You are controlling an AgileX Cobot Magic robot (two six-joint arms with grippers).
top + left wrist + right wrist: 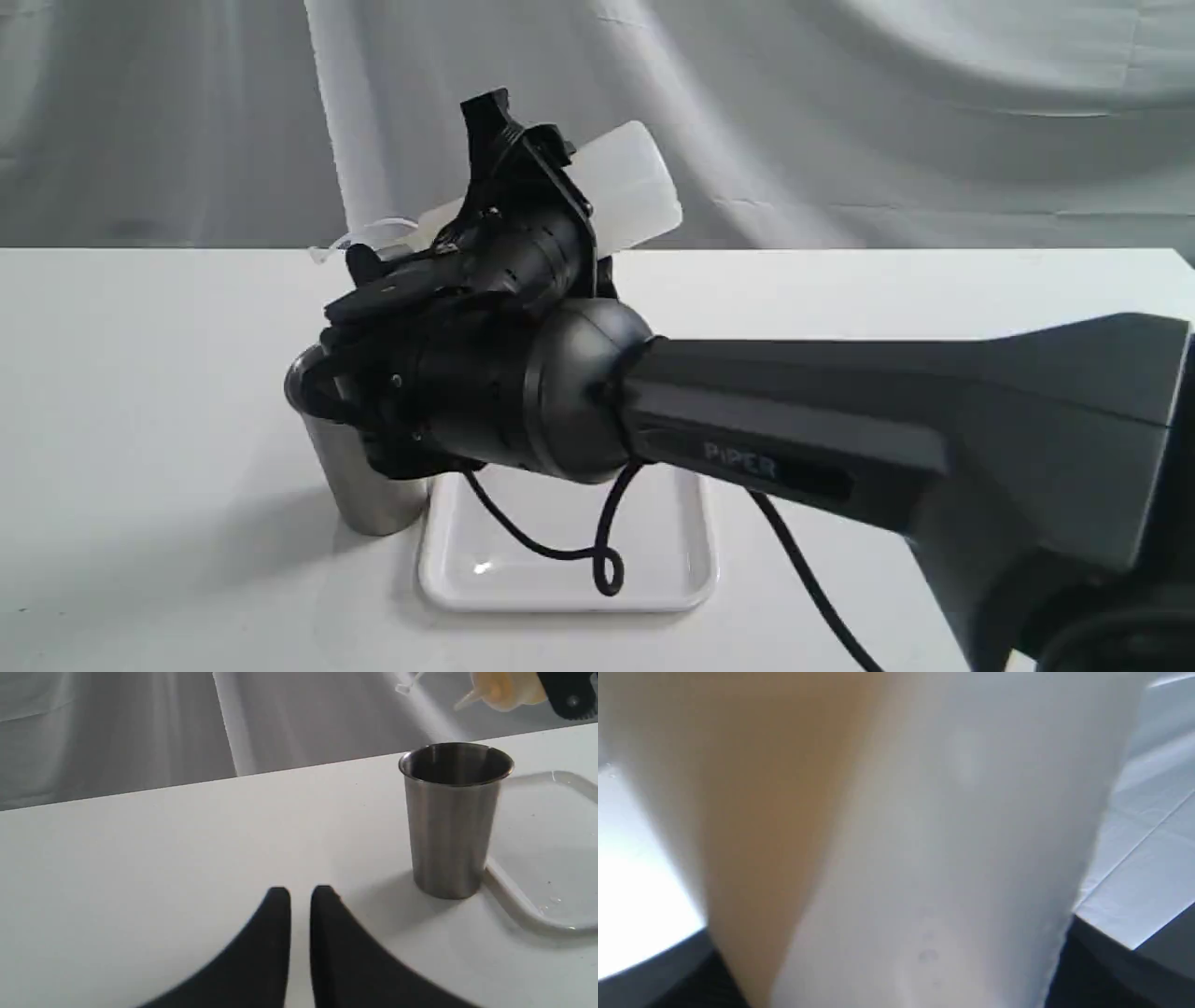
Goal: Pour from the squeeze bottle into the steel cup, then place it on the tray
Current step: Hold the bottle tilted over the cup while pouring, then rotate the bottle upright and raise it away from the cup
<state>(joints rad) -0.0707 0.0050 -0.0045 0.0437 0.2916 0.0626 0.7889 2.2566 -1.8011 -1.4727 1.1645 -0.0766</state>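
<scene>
Amber liquid (496,688) sits at the nozzle end of the squeeze bottle (625,191), clamped tilted in the right gripper (534,173) above the steel cup (449,821); no stream shows, perhaps hidden. Nothing stands on the tray (523,905) yet, and the left gripper (300,896) rests nearly closed, empty.

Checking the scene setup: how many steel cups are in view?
1. The steel cup stands upright on the table beside the tray. The right arm could hide another.

Brushed steel cup (451,826), glossy plastic tray (542,849)
</scene>
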